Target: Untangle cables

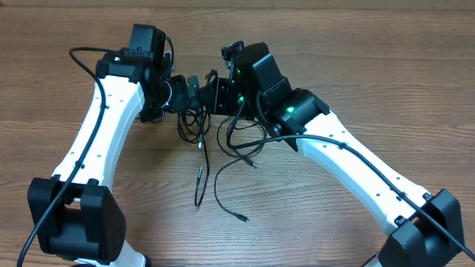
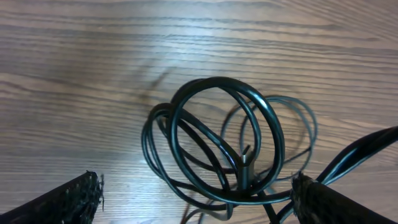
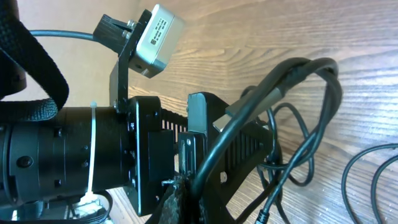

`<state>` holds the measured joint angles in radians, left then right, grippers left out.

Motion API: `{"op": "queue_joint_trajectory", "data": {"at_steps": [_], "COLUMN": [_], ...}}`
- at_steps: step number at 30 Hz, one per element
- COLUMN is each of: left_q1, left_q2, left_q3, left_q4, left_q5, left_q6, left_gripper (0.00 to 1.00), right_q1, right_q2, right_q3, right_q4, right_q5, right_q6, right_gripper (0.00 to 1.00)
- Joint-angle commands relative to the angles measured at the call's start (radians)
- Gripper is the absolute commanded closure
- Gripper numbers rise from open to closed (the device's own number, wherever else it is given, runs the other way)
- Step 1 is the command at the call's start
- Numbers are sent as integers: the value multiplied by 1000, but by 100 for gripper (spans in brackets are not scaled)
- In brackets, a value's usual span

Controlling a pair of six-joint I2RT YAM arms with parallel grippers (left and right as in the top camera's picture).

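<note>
1. Left wrist view first: my left claw (image 2: pixel 196 185) stands wide apart. The thin black flexible cables (image 2: pixel 215 81) hang as a looped coil just ahead of its two fingers, above the brown wood-grain table (image 2: pixel 74 74).
2. Right wrist view now: the right claw (image 3: pixel 178 202) is pinched together on one strand of that same bunch (the strand climbs out of the fingertips and arcs up to the right). The black body of the left wrist fills the picture just beyond it.
3. Overhead, the two claws meet almost nose to nose at the far middle of the table, the left reaching in from the left and the right from the right. Neither arm is nearer, since both are at the tangle.
4. The knot is bunched just under the claws, and the loose tails run away from it toward the robot's base. So the long axis goes far-to-near and the plug ends point at the near edge (one tail veers off to the right).
5. My read is that the coming move turns on that coil hanging just ahead of the left claw's open gap. Closing there should catch a loop, and the pull would then go left-right, across the tails. I cannot tell which loop crosses over which.
</note>
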<state>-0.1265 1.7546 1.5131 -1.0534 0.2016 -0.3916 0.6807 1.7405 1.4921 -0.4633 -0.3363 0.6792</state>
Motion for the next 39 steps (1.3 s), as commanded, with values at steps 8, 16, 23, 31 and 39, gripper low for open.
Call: {"op": "queue_joint_trajectory", "data": {"at_steps": [8, 16, 23, 31, 39], "left_q1": [-24, -25, -31, -78, -109], "left_q2": [-9, -9, -9, 23, 162], "left_q3": [7, 7, 7, 6, 6], "left_q4": [-18, -16, -6, 58, 75], "left_q5": [27, 27, 114, 110, 117], "left_q6": [-32, -31, 81, 68, 44], "left_gripper": [0, 0, 0, 0, 0], "right_q1": [-8, -130, -276, -318, -317], "right_q2": [38, 38, 38, 38, 38], "right_q3": [-2, -2, -2, -2, -2], "right_q4": [-194, -358, -454, -478, -478], "right_q5": [209, 238, 173, 153, 164], "right_q6": [-54, -59, -59, -59, -59], "right_gripper": [20, 0, 0, 0, 0]}}
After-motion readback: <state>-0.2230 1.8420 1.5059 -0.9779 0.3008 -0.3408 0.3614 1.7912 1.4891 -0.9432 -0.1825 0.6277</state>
